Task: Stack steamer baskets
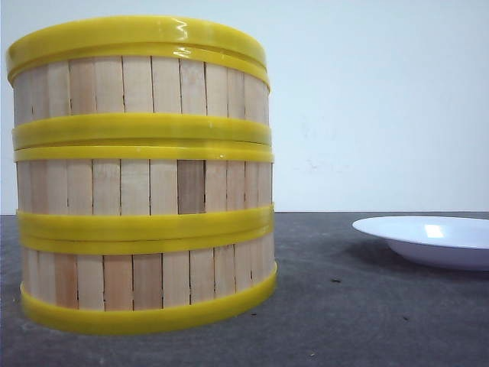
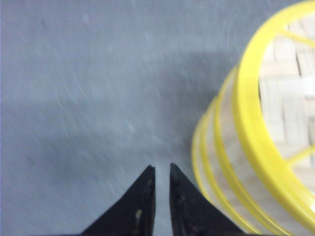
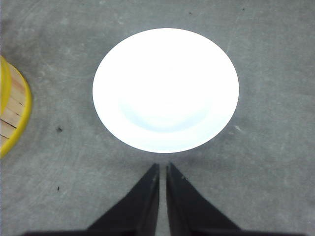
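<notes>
Three steamer baskets (image 1: 141, 176) stand stacked in one column at the left of the front view, pale slat walls between thick yellow rims. The left wrist view shows the stack (image 2: 261, 147) from above, with the woven floor of the top basket visible. My left gripper (image 2: 162, 168) hangs above bare table beside the stack, its jaws nearly together with a thin gap and nothing between them. My right gripper (image 3: 163, 167) is shut over the table just short of the white plate. The edge of the stack (image 3: 12, 110) shows in the right wrist view. Neither gripper appears in the front view.
A white plate (image 1: 432, 238) lies on the dark grey table (image 1: 351, 313) to the right of the stack; it shows as the white plate (image 3: 166, 89) ahead of the right fingers. A pale wall stands behind the table.
</notes>
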Tool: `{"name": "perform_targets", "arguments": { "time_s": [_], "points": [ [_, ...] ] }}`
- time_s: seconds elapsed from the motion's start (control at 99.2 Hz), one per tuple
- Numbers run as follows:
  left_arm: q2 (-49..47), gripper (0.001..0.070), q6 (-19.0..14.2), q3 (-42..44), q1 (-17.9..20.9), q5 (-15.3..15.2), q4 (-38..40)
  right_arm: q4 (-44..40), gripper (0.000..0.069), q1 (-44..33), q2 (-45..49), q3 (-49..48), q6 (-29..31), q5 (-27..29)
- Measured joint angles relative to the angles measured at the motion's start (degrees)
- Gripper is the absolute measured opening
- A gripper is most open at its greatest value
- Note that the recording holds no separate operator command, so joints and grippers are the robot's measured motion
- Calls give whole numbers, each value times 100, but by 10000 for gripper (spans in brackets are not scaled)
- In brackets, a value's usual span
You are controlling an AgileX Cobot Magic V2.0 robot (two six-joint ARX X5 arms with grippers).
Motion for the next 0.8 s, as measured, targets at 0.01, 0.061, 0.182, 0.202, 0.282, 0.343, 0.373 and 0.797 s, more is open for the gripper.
{"name": "perform_targets", "arguments": {
  "time_s": [0.01, 0.061, 0.182, 0.202, 0.282, 0.343, 0.373, 0.797],
  "points": [
    [-57, 25, 20, -55, 0, -2, 68, 0, 19, 0, 0, 0, 0, -2],
    [-404, 25, 116, -400, 0, -50, 378, 0, 19, 0, 0, 0, 0, 0],
    [-1508, 24, 70, -1674, 0, -149, 1471, 0, 19, 0, 0, 0, 0, -2],
    [-1692, 24, 42, -1902, 0, -149, 1668, 0, 19, 0, 0, 0, 0, -2],
    [-2450, 24, -101, -2837, -4, -151, 2470, 0, 19, 0, 0, 0, 0, 0],
    [-2955, 24, -197, -3497, -4, -164, 2909, 0, 19, 0, 0, 0, 0, 0],
    [-3250, 24, -221, -3851, -4, -164, 3051, 0, 19, 0, 0, 0, 0, 0],
    [-4621, 22, -494, -5547, -240, -752, 3832, 11, 19, 0, 0, 0, 0, 0]
  ]
}}
